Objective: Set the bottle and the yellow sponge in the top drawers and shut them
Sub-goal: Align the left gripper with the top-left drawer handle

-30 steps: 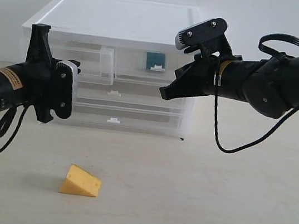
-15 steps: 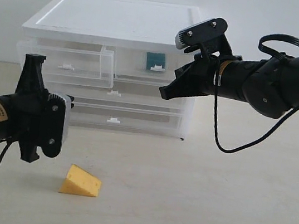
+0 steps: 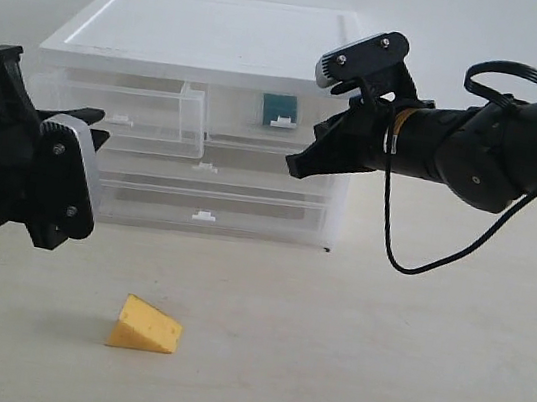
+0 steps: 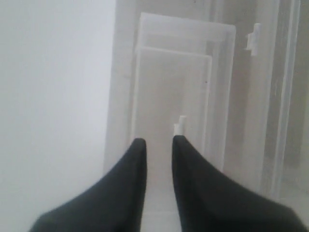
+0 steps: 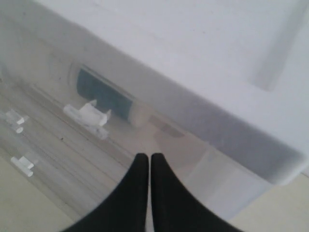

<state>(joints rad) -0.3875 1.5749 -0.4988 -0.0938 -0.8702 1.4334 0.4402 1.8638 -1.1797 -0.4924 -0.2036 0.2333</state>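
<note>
The yellow sponge lies on the table in front of the cabinet, with no gripper near it. The left top drawer stands pulled out and looks empty; the left wrist view looks along this drawer to its tab handle. My left gripper hovers just left of it, open with nothing between its fingers. The bottle lies inside the pushed-in right top drawer, its teal label showing through the front. My right gripper is shut and empty at that drawer's front.
The white cabinet stands at the back of the table against a white wall. Its two full-width lower drawers are pushed in. A black cable loops down below the right arm.
The left arm dipped down toward the table, then rose and drew back to the left, away from the open drawer. The right arm, the bottle and the sponge have not moved.
</note>
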